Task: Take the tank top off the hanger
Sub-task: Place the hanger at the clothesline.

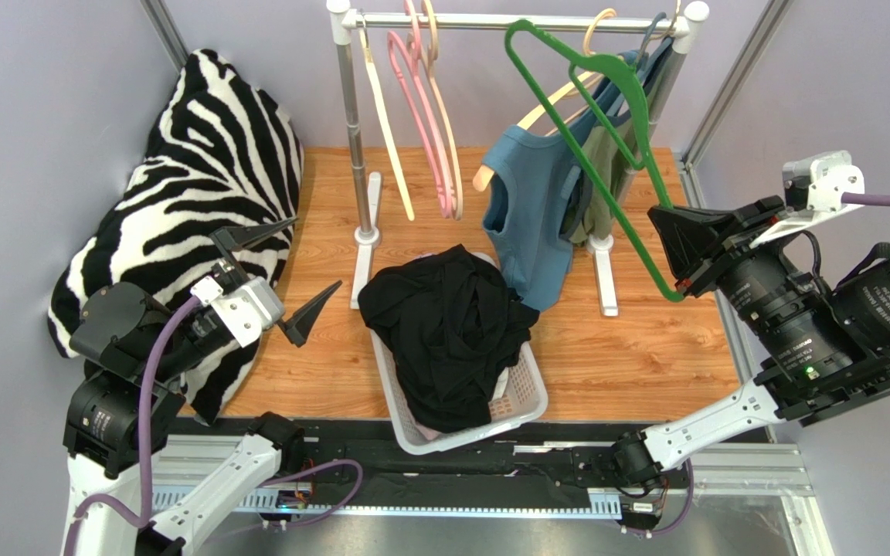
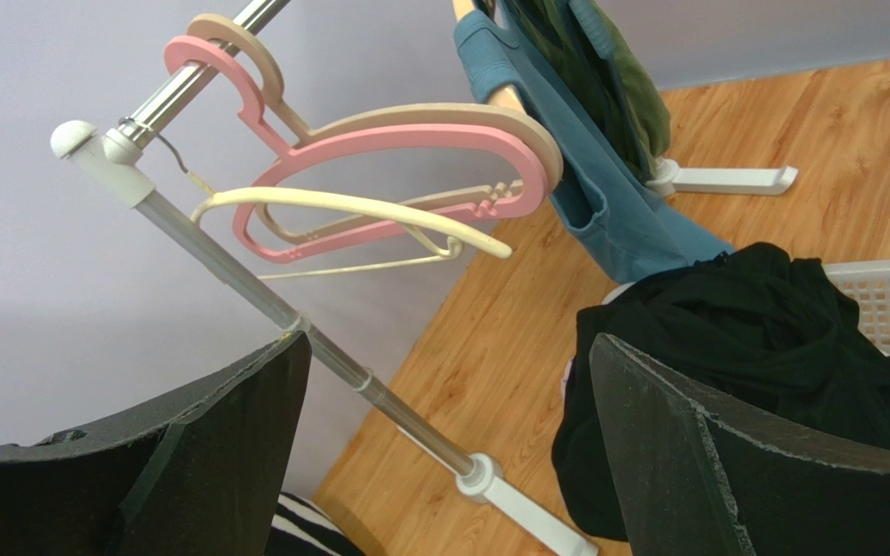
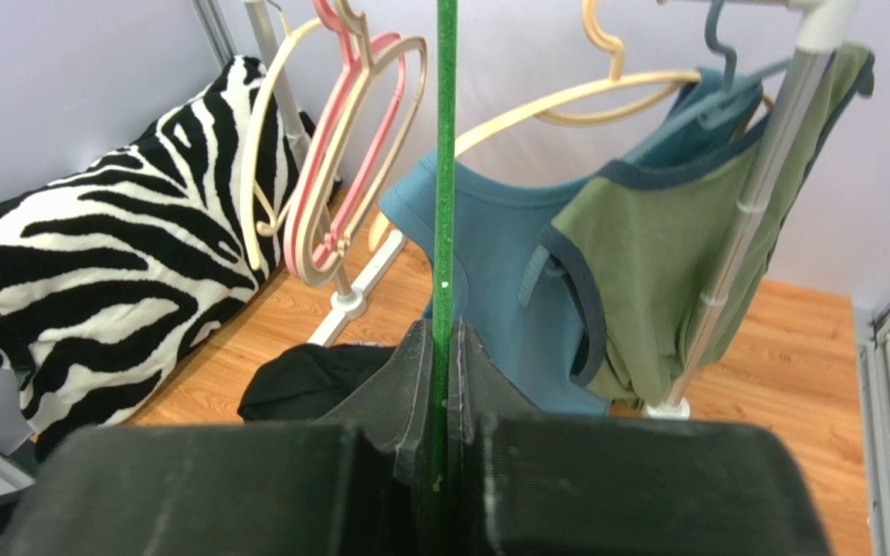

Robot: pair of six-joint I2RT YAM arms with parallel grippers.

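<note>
tank top: black, likely limp and light, heaped in basket; pinch a raised fold | right gripper: pressed together on bare green hanger | left gripper: spread, empty

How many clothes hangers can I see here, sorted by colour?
Green hanger, held by the right gripper: 1
Pink hanger: 1
Cream hanger: 1
Beige hanger: 1
Tan hanger under the blue tank top: 1
Grey-blue hanger under the green tank top: 1
Total: 6
</note>
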